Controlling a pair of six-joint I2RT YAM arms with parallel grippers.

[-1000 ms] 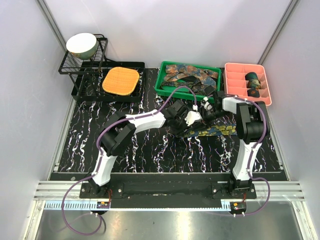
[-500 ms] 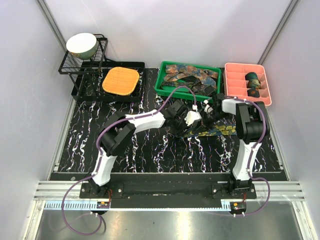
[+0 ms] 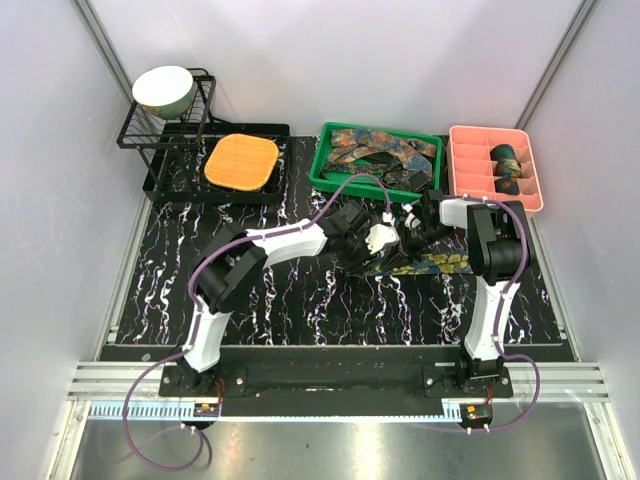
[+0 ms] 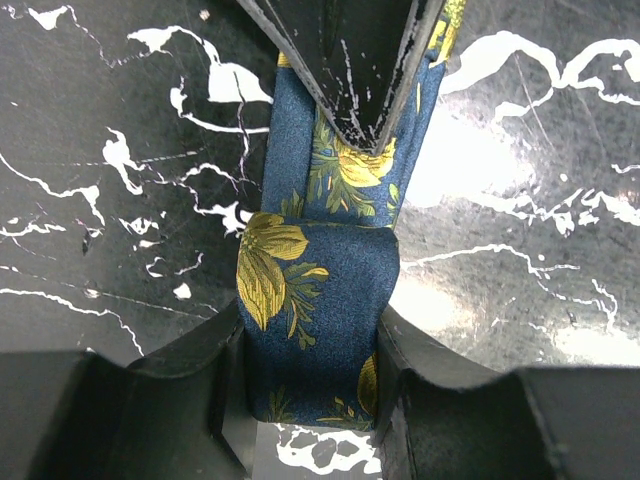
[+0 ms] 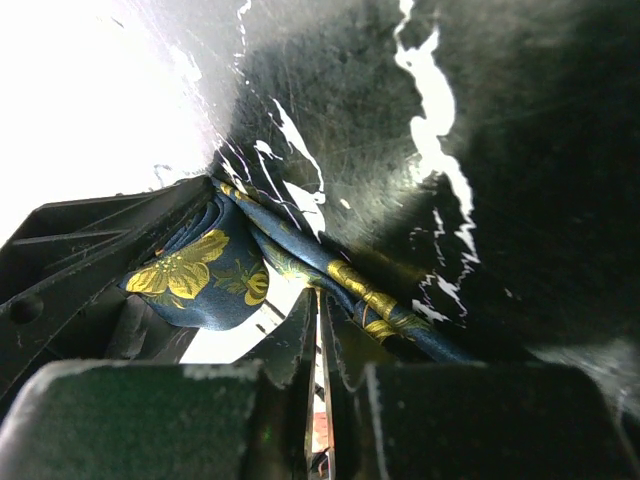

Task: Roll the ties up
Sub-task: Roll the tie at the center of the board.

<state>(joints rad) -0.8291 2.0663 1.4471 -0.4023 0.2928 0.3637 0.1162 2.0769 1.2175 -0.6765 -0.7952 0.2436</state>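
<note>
Work item: one navy tie (image 4: 320,290) with yellow floral print. It lies on the black marbled surface (image 3: 280,290), right of centre, with its free length running to the right from the point where the two arms meet.

Left pincer (image 4: 312,395): clenched on the navy tie. The folded end of the tie sits between the two fingers (image 4: 195,385) and touches both.

Right pincer (image 5: 318,335): fingers pressed together, with only a thin slit between them. The tips bear on the tie strip just beyond the fold. In the left wrist view they appear as one dark point resting on the fabric. Whether fabric is caught between them cannot be told.

Remaining stock:
- One green bin (image 3: 322,172) at the far edge, centre. It holds a heap of loose ties (image 3: 380,150) in brown, teal and navy; they overlap too much to count.
- One pink tray (image 3: 462,172) with compartments, far right. It holds two rolled ties (image 3: 509,155), each in its own compartment on the right side.

Other items, far left:
- One bowl (image 3: 163,88) on one wire rack (image 3: 135,130).
- One orange pad (image 3: 240,161) on one black tray (image 3: 180,192).
</note>
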